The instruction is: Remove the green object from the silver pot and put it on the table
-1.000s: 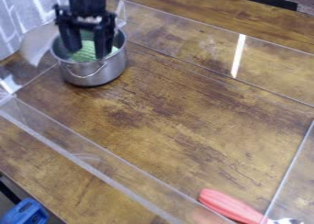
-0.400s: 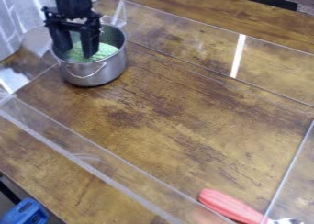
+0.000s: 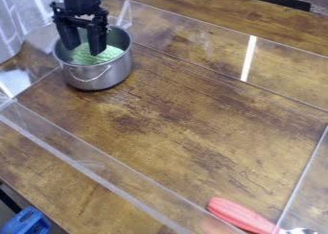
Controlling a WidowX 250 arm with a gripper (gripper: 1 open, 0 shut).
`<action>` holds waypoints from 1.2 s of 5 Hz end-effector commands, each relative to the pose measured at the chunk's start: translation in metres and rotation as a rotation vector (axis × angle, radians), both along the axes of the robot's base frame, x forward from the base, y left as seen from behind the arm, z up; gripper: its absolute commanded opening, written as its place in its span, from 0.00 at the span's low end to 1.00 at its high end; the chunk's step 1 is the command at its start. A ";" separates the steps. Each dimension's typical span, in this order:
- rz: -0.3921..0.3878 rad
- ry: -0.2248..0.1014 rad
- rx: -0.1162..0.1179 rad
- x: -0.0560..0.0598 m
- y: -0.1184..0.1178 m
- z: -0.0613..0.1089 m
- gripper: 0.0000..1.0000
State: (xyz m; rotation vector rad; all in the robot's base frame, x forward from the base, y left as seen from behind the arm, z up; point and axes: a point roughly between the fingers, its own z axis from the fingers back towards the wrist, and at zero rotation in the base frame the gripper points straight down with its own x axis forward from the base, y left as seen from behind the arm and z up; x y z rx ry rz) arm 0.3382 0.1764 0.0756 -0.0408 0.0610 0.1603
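Black claw [image 3: 83, 43] over green lump [image 3: 92, 56] in pot [image 3: 98, 76]; grip unclear. Likely light, soft; pinch its middle.

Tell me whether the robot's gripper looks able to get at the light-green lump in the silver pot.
Probably yes: the black gripper is over the open mouth of the shiny silver pot, no lid in the way, though the steel walls around the light-green lump may limit sideways room.
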 end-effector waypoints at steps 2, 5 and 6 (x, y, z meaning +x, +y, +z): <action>0.005 -0.074 0.036 -0.004 0.010 0.033 0.00; -0.029 -0.086 0.032 -0.001 0.005 0.039 0.00; -0.117 -0.092 0.027 0.005 0.007 0.039 0.00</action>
